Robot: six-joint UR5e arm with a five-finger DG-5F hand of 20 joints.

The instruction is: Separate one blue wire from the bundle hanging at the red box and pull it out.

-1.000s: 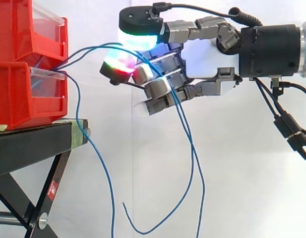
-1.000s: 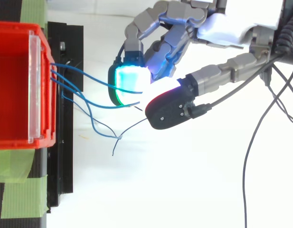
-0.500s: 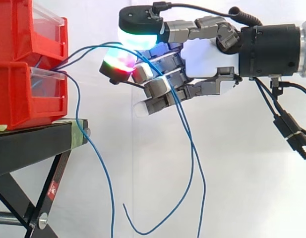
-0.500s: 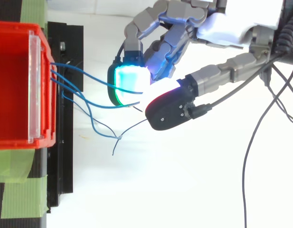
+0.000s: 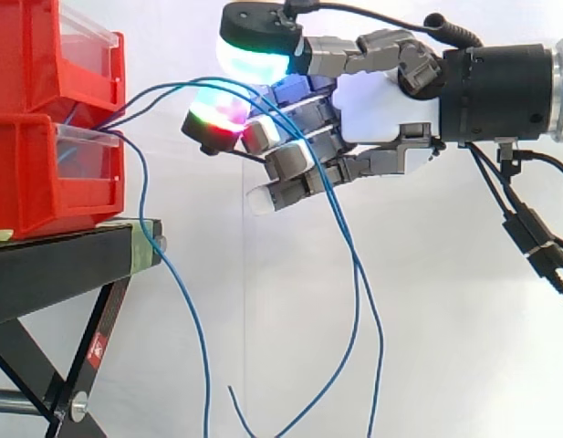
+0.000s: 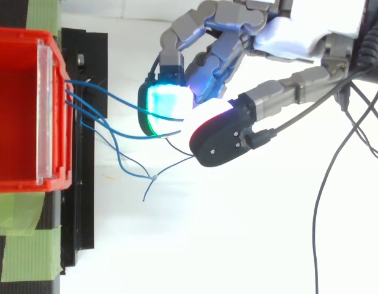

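Several thin blue wires (image 5: 146,95) come out of the gap between two stacked red bins (image 5: 39,173) and arc to the right. My hand (image 5: 383,102) reaches in from the right at bin height, fingers curled. Two of the wires (image 6: 112,98) run between the cyan thumb pad (image 5: 254,57) and the red-green finger pad (image 5: 217,117), then drop in front of the lower fingers as long loops (image 5: 356,274). Another blue wire (image 5: 185,306) hangs free beside the stand. From above, a further loose wire end (image 6: 149,184) lies below the hand.
The bins rest on a black stand (image 5: 53,265) with crossed legs, at the left. Green tape (image 6: 23,245) marks the stand's edge. A white curtain backs the scene. Open room lies under the hand, to the right of the stand.
The thumb has lifted slightly, and the hanging wire loops have shifted a little to the right and downward. The bins and the rest of the hand have not moved.
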